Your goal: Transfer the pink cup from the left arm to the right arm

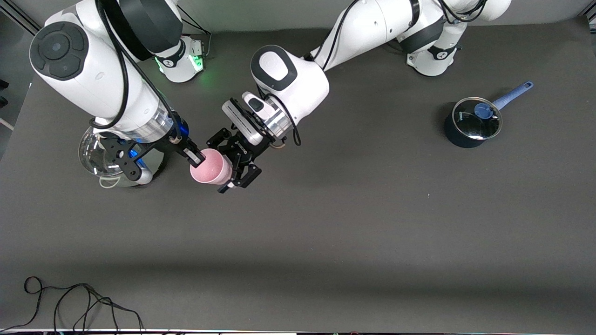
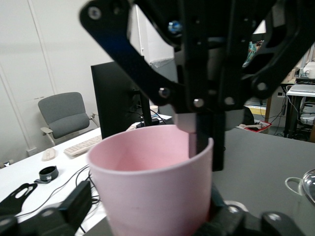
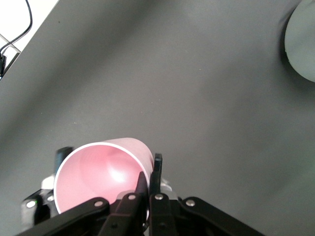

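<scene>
Two white robot arms meet above a dark grey bench (image 1: 354, 223), both touching a pale pink cup (image 1: 210, 167) held in the air, upright, over the part of the bench toward the right arm's end. The left claw (image 1: 238, 173), short and black under a boxy white wrist, has its fingers spread around the cup's base and lower wall; whether they press on it or stand just clear cannot be told. The right claw (image 1: 198, 159), on long black fingers below a shiny silver wrist, pinches the cup's rim, with one finger inside the mouth and one outside, closed narrow on the wall. In the right wrist view the cup's open mouth (image 3: 101, 177) faces the camera with the fingers (image 3: 156, 172) nipping its edge. A glass-lidded pot (image 1: 100, 158) sits on the bench under the right arm. A dark blue saucepan (image 1: 471, 123) with a glass lid and blue handle stands well apart, toward the left arm's end.
</scene>
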